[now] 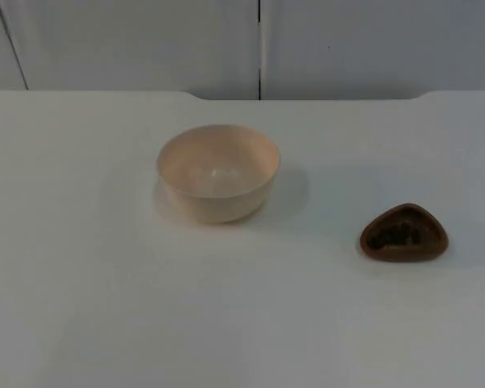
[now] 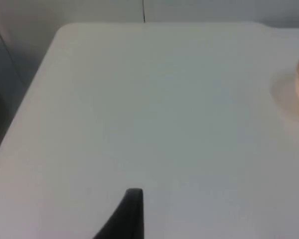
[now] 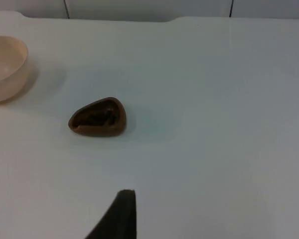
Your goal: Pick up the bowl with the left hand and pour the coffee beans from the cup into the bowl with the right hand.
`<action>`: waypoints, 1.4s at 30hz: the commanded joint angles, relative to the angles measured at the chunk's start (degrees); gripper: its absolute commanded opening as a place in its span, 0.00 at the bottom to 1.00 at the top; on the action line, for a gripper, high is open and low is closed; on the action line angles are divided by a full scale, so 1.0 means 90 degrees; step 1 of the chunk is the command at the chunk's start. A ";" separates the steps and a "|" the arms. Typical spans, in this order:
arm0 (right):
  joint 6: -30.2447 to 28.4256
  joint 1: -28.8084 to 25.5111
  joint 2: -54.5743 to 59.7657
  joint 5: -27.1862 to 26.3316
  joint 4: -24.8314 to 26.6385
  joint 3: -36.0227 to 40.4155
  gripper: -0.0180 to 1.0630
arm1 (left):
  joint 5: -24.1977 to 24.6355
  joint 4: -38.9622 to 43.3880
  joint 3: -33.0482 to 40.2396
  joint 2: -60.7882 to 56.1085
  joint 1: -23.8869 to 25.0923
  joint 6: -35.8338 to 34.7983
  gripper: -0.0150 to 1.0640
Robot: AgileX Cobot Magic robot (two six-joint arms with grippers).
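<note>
No text, label, brand, number or sign can be read on anything in these pictures.

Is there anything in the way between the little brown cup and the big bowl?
No, nothing visible. Only bare white table lies between the brown cup of coffee beans and the cream bowl. Both stand apart on the table, untouched.

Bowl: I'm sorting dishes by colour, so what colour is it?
The bowl is pale cream, clearest in the top view.
</note>
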 commanded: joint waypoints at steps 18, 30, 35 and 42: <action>-0.0031 -0.0041 0.0021 -0.0044 0.0035 0.0036 0.99 | -0.0351 -0.0145 -0.0724 0.0794 -0.0006 -0.0039 0.99; -0.0031 -0.0041 0.0021 -0.0044 0.0035 0.0036 0.99 | -0.1100 -0.0430 -0.1001 0.1868 -0.0006 -0.0039 0.99; -0.0031 -0.0041 0.0021 -0.0044 0.0035 0.0036 0.99 | -0.1275 -0.0532 -0.1176 0.2315 -0.0006 -0.0013 0.99; -0.0031 -0.0041 0.0021 -0.0044 0.0035 0.0036 0.99 | -0.1574 -0.0548 -0.1298 0.2901 -0.0006 -0.0013 0.99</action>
